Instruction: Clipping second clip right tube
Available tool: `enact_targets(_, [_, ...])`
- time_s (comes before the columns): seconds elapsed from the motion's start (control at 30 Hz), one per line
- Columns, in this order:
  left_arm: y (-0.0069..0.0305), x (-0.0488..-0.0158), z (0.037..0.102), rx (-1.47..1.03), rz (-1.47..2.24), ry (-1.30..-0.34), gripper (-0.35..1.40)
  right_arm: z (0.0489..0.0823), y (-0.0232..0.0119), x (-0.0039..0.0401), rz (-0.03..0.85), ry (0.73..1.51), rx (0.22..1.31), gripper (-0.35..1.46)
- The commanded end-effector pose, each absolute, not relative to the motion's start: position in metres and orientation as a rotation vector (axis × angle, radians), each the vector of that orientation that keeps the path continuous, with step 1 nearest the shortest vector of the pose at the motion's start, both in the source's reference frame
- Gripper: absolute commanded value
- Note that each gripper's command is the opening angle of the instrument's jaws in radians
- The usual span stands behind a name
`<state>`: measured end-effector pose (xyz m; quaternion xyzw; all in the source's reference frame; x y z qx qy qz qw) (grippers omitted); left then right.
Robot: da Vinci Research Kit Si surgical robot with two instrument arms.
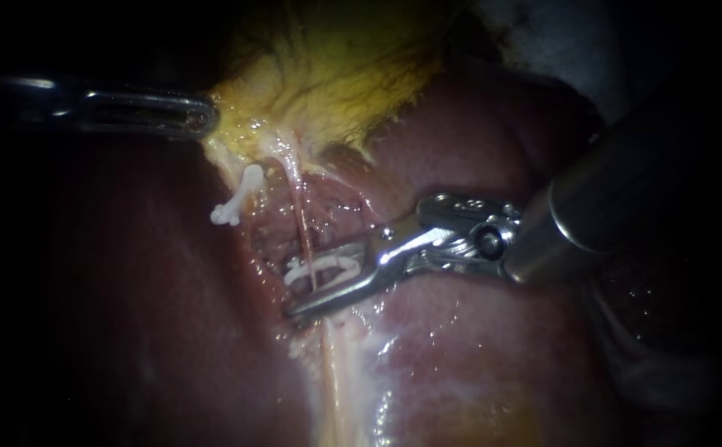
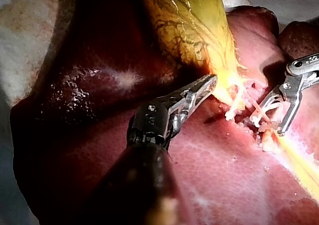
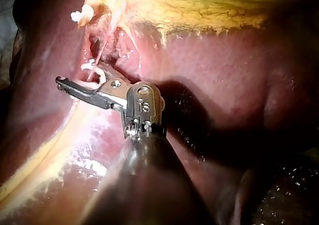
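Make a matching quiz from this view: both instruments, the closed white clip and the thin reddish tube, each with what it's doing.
1 left slender steel instrument
2 right slender steel instrument
3 closed white plastic clip
4 thin reddish tube

A crosses the open white clip
B grips the yellow veined gallbladder
C free of both instruments
D holds the open white clip

Pairs: 1-B, 2-D, 3-C, 4-A.

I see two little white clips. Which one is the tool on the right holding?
The lower clip, between the right instrument's jaws at the thin tube. The upper clip sits free of any tool, nearer the yellow gallbladder.
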<state>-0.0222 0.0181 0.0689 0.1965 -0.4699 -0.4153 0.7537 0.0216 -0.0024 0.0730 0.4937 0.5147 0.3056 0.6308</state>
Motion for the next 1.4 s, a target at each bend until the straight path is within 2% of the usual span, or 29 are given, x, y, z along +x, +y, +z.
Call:
enact_targets(0.03, [0.0181, -0.0222, 0.0689, 0.429, -0.906, -1.025, -0.35, 0.073, -0.0024, 0.0217, 0.709, 1.198, 1.161, 0.53])
enact_targets(0.13, [0.0181, -0.0222, 0.0689, 0.429, -0.906, -1.025, -0.35, 0.0728, -0.0026, 0.0221, 0.727, 1.255, 1.247, 0.52])
enact_targets(0.23, [0.0181, -0.0222, 0.0689, 0.429, -0.906, -1.025, -0.35, 0.0725, -0.0029, 0.0226, 0.737, 1.275, 1.296, 0.52])
enact_targets(0.43, [0.0181, -0.0222, 0.0689, 0.428, -0.907, -1.025, -0.35, 0.0717, -0.0036, 0.0233, 0.744, 1.264, 1.316, 0.5])
enact_targets(0.53, [0.0181, -0.0222, 0.0689, 0.429, -0.907, -1.025, -0.35, 0.0716, -0.0037, 0.0235, 0.786, 1.268, 1.304, 0.47])
enact_targets(0.67, [0.0181, -0.0222, 0.0689, 0.429, -0.907, -1.025, -0.35, 0.0716, -0.0035, 0.0234, 0.8, 1.266, 1.302, 0.42])
enact_targets(1.0, [0.0181, -0.0222, 0.0689, 0.429, -0.907, -1.025, -0.35, 0.0724, -0.0027, 0.0232, 0.829, 1.256, 1.3, 0.14])
enact_targets(1.2, [0.0181, -0.0222, 0.0689, 0.429, -0.907, -1.025, -0.35, 0.0729, -0.0023, 0.0231, 0.832, 1.256, 1.297, -0.14])
enact_targets(1.27, [0.0181, -0.0222, 0.0689, 0.429, -0.906, -1.025, -0.35, 0.073, -0.0022, 0.023, 0.833, 1.256, 1.296, -0.35])
enact_targets(1.4, [0.0181, -0.0222, 0.0689, 0.429, -0.907, -1.025, -0.35, 0.0731, -0.0022, 0.023, 0.818, 1.25, 1.304, -0.35])
